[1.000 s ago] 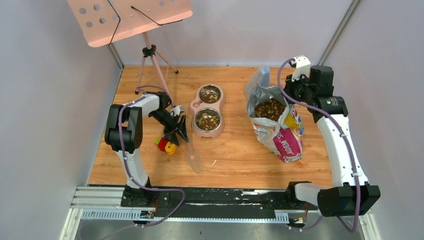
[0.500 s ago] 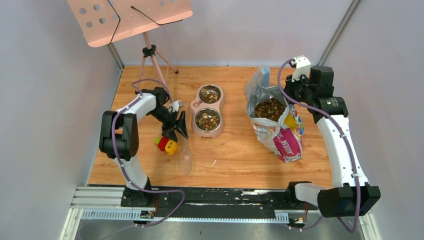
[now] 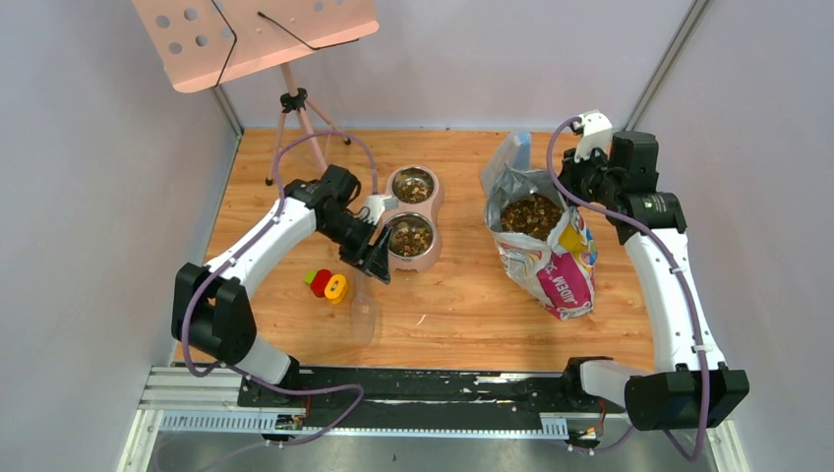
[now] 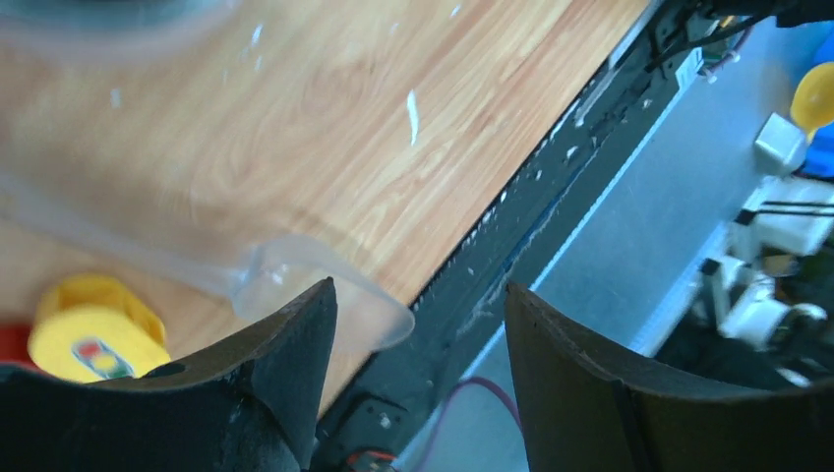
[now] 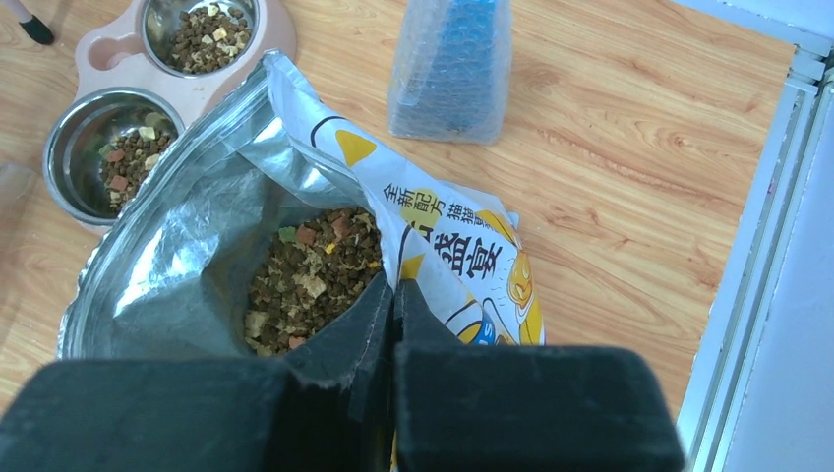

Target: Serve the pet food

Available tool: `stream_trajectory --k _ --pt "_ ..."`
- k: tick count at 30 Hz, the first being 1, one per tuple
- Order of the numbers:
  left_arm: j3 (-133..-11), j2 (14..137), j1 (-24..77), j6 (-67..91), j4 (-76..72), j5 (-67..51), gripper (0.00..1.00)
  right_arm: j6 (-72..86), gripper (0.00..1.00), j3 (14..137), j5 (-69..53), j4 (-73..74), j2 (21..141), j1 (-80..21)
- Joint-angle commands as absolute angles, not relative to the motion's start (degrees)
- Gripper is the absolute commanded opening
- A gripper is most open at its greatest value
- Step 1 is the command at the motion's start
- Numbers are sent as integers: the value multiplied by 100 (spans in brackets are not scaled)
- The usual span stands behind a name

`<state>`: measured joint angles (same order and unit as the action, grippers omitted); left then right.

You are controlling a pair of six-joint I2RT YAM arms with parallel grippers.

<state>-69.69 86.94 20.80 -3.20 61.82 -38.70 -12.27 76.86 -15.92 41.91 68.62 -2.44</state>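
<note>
Wooden table (image 3: 462, 315) carries all items. Printed bag (image 3: 556, 270) stands upright at right, mouth open, its rim clenched in the right pincer (image 5: 392, 295). Pink double feeder (image 3: 436, 208) sits mid-table. Left pincer (image 4: 421, 305) is released, jaws apart and grasping nothing, close beside the feeder's near end. Clear scoop (image 3: 365, 313) lies flat on the table nearer the bases, with the red-and-yellow toy (image 3: 327, 285) just beside it. Pet food (image 3: 408, 236) lies in both bowls and also heaped inside the bag.

Hazards, as judged: releasing the rim abruptly could let the bag slump and spill; a careless left-arm swing could shove the feeder and scatter pellets
</note>
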Motion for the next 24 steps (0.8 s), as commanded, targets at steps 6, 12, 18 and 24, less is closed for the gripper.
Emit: stream_trajectory --k 6,12,18,24 --pt "-7928 7935 2954 511 1520 -3773 73 -1229 0 7791 -1791 4261 6574 -212" --pt "-9712 9812 3258 1178 1609 -3798 68 -1248 0 7829 -1754 4301 6489 -213" --pt "-10368 10623 3548 1345 832 -3942 67 -1213 0 7772 -1878 4302 6442 -211" --pt "-11124 11325 3850 1499 1060 -3961 67 -1213 0 7832 -1877 4308 6473 -213"
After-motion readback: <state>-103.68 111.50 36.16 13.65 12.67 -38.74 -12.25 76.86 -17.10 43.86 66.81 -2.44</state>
